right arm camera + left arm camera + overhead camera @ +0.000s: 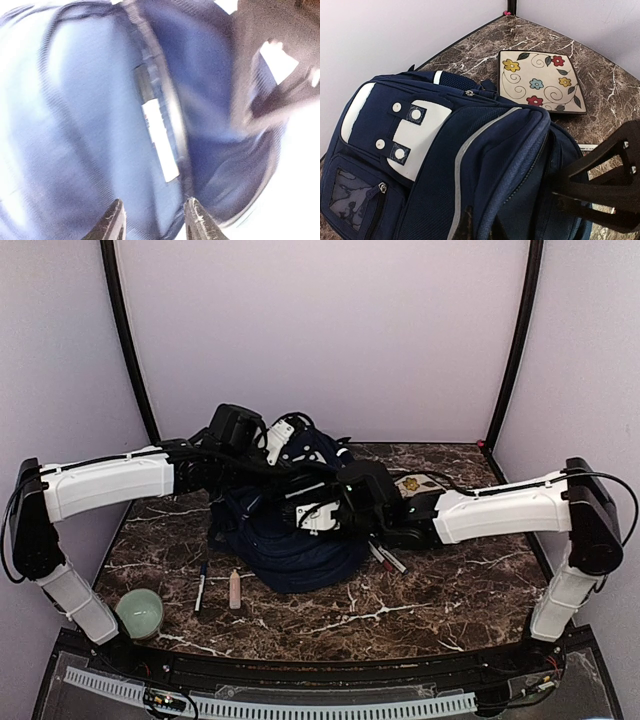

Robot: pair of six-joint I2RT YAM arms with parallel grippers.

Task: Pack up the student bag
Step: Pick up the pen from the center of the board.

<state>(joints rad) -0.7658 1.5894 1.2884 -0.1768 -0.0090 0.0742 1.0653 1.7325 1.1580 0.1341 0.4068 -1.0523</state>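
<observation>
Right wrist view, student bag (pixel 75 125) interior seen only here, right gripper (pixel 155 222) held inside, fingers parted, left gripper (pixel 480 230) nearly shut.

Lab booth: plain walls (pixel 320 340), marble tabletop (pixel 450 590).

The left white-and-black jointed arm (pixel 110 485) reaches forward and inward. The right white-and-black jointed arm (pixel 500 512) extends inward to meet it at centre. On the right black two-finger gripper (pixel 154 210), the fingers stand parted. Of the left black two-finger gripper (pixel 481 230), only the tips show, close together, the gripper nearly shut.
</observation>
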